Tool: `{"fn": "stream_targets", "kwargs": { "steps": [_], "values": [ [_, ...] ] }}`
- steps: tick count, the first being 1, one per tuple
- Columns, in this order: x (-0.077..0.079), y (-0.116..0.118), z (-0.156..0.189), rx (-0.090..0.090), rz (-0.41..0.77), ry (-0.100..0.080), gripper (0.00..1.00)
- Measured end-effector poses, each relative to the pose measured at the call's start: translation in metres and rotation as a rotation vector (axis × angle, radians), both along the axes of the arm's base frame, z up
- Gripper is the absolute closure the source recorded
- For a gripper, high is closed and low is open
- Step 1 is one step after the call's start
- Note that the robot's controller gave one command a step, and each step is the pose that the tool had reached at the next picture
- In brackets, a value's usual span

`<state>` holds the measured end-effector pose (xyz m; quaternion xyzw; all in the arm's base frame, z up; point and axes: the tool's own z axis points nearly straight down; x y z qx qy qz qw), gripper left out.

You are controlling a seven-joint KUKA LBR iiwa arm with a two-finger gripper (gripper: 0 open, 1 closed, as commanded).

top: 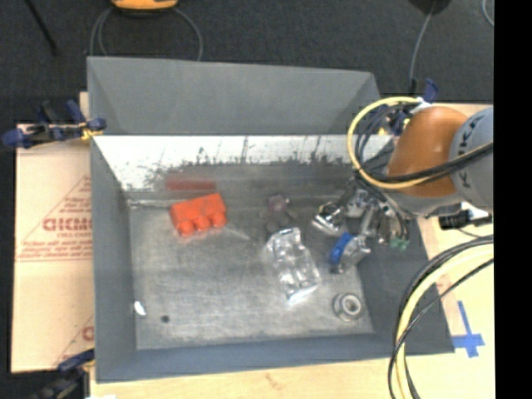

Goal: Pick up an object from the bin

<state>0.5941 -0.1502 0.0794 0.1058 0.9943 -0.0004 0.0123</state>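
My gripper (363, 221) hangs low over the right part of the bin, near the right wall. Just below it, on its left, sits a small blue piece (339, 253); I cannot tell whether it is held or lies on the floor. A clear, crinkled plastic thing (292, 264) lies a little left of the gripper, in the middle of the bin. A grey metal ring (347, 307) rests near the front right corner, below the gripper.
An orange toy brick (199, 214) with round studs lies at the back left. A tiny white scrap (140, 308) sits near the front left corner. The arm with its orange cover and looped cables reaches in over the right rim.
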Motion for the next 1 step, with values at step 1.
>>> {"fn": "stream_targets", "kwargs": {
  "steps": [1],
  "values": [
    [-0.0014,-0.0001,-0.0021,-0.001,0.002,0.006,1.00]
  ]
}}
